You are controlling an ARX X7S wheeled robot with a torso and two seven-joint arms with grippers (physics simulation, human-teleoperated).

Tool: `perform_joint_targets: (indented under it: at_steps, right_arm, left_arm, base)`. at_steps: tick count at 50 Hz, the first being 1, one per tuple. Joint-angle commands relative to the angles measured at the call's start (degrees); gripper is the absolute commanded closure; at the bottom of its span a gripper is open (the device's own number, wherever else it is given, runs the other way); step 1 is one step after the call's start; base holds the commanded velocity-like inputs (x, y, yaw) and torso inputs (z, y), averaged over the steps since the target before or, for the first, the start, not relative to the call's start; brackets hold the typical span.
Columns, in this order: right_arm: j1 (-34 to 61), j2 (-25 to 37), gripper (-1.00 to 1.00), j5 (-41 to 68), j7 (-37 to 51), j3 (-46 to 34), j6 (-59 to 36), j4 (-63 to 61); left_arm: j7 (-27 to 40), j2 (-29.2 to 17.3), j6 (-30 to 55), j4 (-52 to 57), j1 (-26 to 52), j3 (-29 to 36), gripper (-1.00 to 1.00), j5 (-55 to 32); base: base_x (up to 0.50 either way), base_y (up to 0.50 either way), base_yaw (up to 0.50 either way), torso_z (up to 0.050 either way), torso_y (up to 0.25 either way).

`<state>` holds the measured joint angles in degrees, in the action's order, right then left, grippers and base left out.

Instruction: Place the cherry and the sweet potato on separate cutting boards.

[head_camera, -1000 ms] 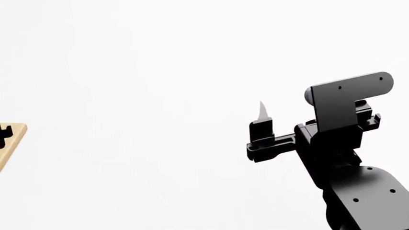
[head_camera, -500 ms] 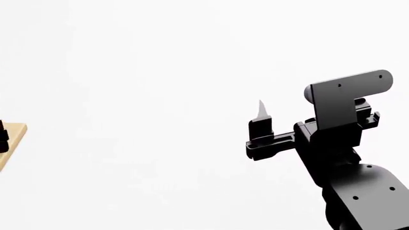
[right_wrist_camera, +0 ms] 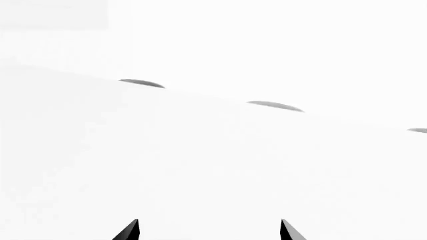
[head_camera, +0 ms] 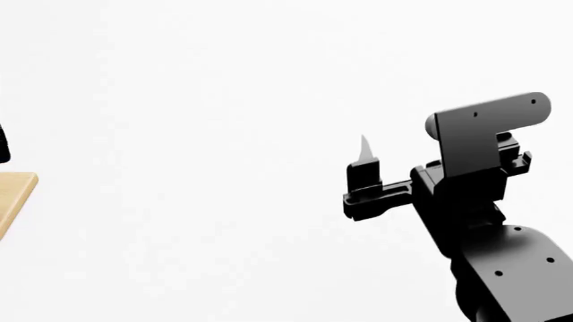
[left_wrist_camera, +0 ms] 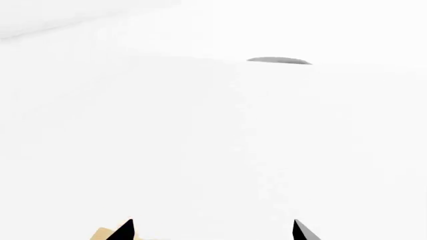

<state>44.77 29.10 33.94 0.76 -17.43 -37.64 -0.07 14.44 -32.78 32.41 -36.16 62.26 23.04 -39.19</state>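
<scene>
Cherry and sweet potato are out of sight in all three views, so which way either lies from either pincer cannot be read here, nor can the tuber's long axis. What does show is one cutting board (head_camera: 13, 196), a light-tan corner cut off by the left edge of the head view; a sliver of the same tan (left_wrist_camera: 101, 233) sits just beside one tip of the left pincer (left_wrist_camera: 212, 231) in the left wrist view. That makes the left arm clearly the nearer one to this board, though only a small dark scrap of it shows at the head view's left edge, just above the board. A second board is not visible.

The left pincer stands spread: its two dark tips are well apart with only pale counter (head_camera: 197, 134) between them. The right pincer (right_wrist_camera: 208, 231) is spread too, tips apart and nothing held. In the head view the right arm rises at the right side, well apart from the board, with one upright finger (head_camera: 363, 164) showing pale at its tip.

Room for moving looks generous: the counter between the board and the right arm is bare white, and no counter edge shows in the head view. Both wrist views show thin grey oval marks far off on the surface; what they are is unclear.

My judgement is that neither item is in hand, and with both out of view the next move needs the head or base turned toward them before any reach.
</scene>
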Motion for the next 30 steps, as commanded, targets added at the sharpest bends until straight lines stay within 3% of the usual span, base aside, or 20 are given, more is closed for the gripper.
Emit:
perform_joint_targets:
  at_steps: [1, 12, 30]
  right_arm:
    - [0.88, 0.2, -1.0, 0.29, 0.22, 0.17, -0.51, -0.49]
    - [0.89, -0.07, -1.0, 0.68, 0.49, 0.93, 0.19, -0.33]
    - [0.03, 0.4, -1.0, 0.49, 0.84, 1.71, 1.79, -0.6]
  left_arm:
    - [2.28, -1.79, 5.68, 14.72, -0.01, -0.53, -1.0, -3.54]
    - [4.33, -2.33, 11.46, 26.55, 2.19, -1.03, -1.0, -7.81]
    - [3.64, -0.38, 12.55, 28.09, 1.34, -2.63, -1.0, -12.13]
  base:
    - [0.0, 0.0, 0.0, 0.0, 0.0]
    - [0.0, 0.0, 0.0, 0.0, 0.0]
    - [0.0, 0.0, 0.0, 0.0, 0.0]
